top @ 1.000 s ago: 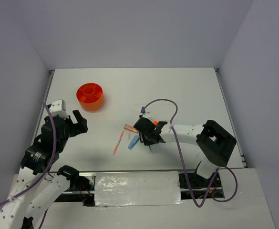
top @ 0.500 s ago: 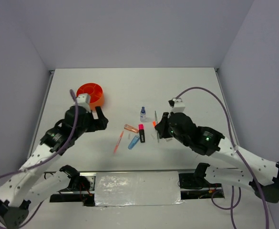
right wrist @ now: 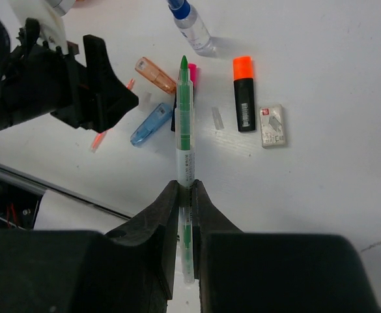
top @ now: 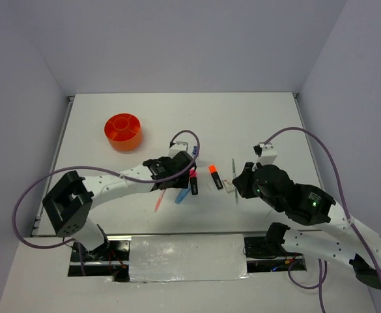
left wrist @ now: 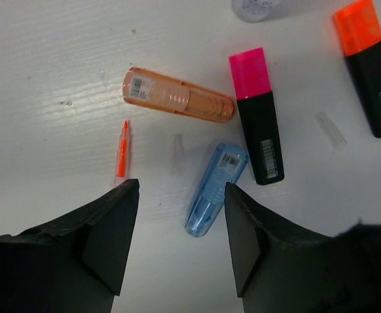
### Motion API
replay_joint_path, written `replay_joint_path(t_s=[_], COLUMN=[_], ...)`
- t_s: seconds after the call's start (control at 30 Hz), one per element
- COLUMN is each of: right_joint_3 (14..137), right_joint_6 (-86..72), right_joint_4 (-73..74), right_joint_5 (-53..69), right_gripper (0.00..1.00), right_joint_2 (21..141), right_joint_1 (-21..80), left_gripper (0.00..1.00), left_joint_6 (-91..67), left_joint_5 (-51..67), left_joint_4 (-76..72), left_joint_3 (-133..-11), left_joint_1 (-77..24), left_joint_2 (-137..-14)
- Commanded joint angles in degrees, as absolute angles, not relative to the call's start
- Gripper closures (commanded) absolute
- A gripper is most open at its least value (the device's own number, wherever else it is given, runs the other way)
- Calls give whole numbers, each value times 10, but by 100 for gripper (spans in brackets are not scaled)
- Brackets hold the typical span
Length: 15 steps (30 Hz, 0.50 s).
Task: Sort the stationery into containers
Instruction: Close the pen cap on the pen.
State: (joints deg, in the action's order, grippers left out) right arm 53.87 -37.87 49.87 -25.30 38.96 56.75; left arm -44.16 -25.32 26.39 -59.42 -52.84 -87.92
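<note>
Stationery: pink highlighter (left wrist: 255,124), blue marker (left wrist: 215,190), eraser (right wrist: 272,125) loose on bench (top: 262,117), centre.
Organiser cup (top: 123,131): 10 o'clock, apparently empty.
Right gripper (right wrist: 184,189): jaws clamped on green pen (right wrist: 187,130).
Left gripper (left wrist: 180,195): jaws wide above blue marker.
Progress: barely begun; everything left.

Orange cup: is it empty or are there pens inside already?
Empty, it seems. From above, the orange cup shows only its own dividers inside, and the pink highlighter lies out on the table.
</note>
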Motion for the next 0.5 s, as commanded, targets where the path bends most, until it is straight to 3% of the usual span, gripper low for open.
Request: replay_joint_path(t_s=[0.0, 0.47], right_joint_3=[527, 510], right_joint_6=[-368, -338], right_joint_4=[510, 485], right_joint_5=[-265, -252], right_gripper=[100, 100], right_joint_2=[396, 403], right_joint_1=[570, 570], left_gripper=[33, 38], left_joint_6=[-453, -476], left_joint_5=[-268, -279], left_joint_4=[236, 243], left_joint_3=[-623, -639], left_joint_1=[-531, -525], left_joint_2=[-916, -1008])
